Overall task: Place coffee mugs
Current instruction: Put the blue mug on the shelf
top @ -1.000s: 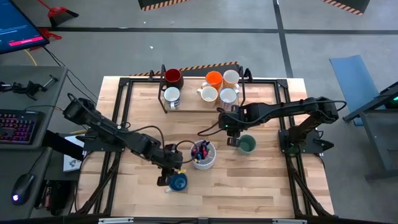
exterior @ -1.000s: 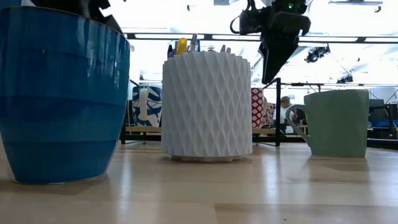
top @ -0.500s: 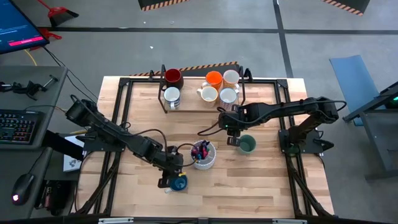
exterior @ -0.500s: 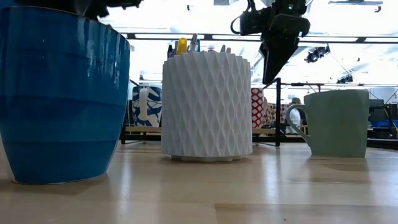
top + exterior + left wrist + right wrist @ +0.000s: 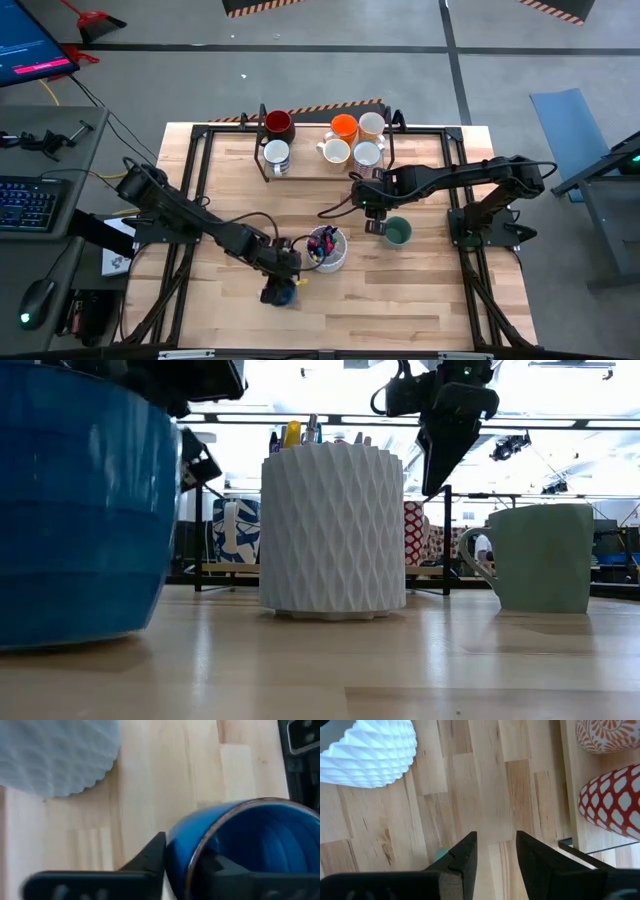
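Six mugs already sit on the low wooden rack by the counter's far edge: the dark red mug and a white mug toward the rack's left end, then the orange mug and three cream mugs bunched at its right end. That makes six, if I count the cluster properly from above, so most of the job looks done.

Two are left out on the open counter. The blue mug stands near the front edge, just beside the white pen cup, and the left gripper is down on it, its fingers pinching the rim, one outside the wall and one inside. From the low view the mug seems tipped or just off the wood, though I can't be sure.

The green mug stands upright mid-counter toward the right. The right gripper hangs above and just beside it, fingers apart with nothing between them.

Both mugs have yet to reach the rack.
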Controlling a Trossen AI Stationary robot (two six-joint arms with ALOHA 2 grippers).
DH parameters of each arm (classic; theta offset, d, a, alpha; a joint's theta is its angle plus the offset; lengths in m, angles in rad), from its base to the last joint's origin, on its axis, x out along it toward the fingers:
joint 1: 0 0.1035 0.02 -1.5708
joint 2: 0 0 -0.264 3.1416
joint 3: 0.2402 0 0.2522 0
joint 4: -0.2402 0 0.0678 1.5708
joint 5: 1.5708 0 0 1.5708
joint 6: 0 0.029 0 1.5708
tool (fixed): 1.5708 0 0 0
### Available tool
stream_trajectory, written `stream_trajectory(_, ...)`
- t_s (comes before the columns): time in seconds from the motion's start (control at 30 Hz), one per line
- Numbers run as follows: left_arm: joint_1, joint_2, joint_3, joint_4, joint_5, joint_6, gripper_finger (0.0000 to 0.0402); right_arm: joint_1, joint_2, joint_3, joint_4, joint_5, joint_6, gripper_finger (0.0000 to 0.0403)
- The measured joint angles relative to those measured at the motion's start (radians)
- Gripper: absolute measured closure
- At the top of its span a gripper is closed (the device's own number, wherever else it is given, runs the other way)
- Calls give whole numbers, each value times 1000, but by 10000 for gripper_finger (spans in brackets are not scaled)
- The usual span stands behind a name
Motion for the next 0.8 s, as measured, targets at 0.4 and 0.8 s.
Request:
stream_trajectory(0.4, 55, -88, 24, -242, -52, 74, 396, 0, 0, 0, 0, 0, 0, 288)
stream_trajectory(0.8, 338, -153, 422, -614, -326, 457, 396, 1, 0, 0, -11, 0, 8, 288)
